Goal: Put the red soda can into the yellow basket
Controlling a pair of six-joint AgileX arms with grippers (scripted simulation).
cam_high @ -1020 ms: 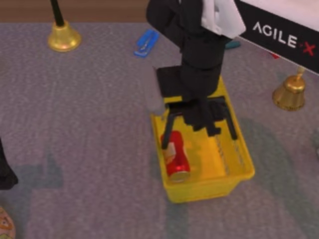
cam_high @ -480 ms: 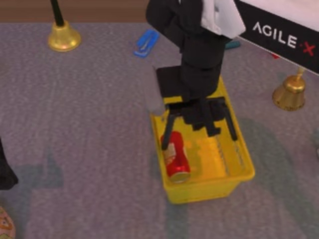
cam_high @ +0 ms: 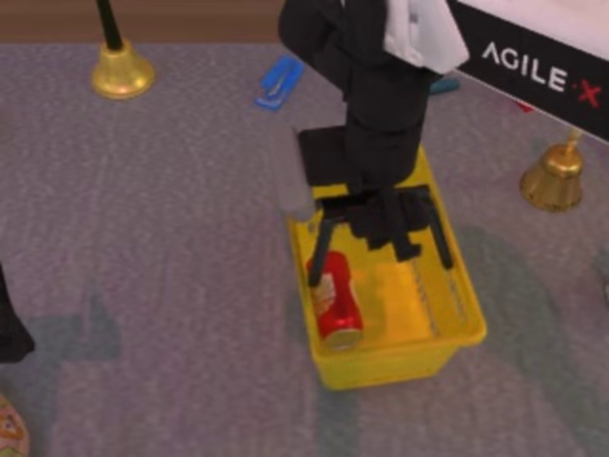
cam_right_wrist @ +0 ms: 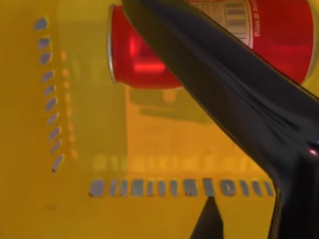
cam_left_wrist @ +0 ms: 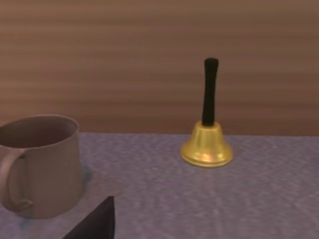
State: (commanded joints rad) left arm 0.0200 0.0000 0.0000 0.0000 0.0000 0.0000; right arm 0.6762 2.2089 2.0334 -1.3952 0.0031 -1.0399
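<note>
The right arm (cam_high: 381,105) is reaching in from the far right of the table and bending down over the basket (cam_high: 457,338), its dark wrist covering the basket's far end. The basket, the biggest loose thing here, is sitting a little right of the table's middle, with its black handles (cam_high: 440,233) folded across the top. The right gripper (cam_high: 381,224) is hanging above the basket's far half with its fingers spread and nothing between them; in the right wrist view one dark finger (cam_right_wrist: 234,99) is crossing in front of the can (cam_right_wrist: 144,59) without gripping it. The can (cam_high: 338,300) is lying on its side on the basket floor, against the left wall, silver top toward the near end. The left arm (cam_high: 9,324) is sitting parked well to the left of the basket at the table's edge, and I cannot tell how its jaws are standing. Its wrist camera is looking at a grey mug (cam_left_wrist: 40,164) and a gold bell (cam_left_wrist: 207,147). That bell (cam_high: 121,69) is standing far to the basket's left, at the back; a second bell (cam_high: 554,176) is standing just right of the basket. A blue stapler (cam_high: 279,82) is lying behind the basket, left of the arm.
</note>
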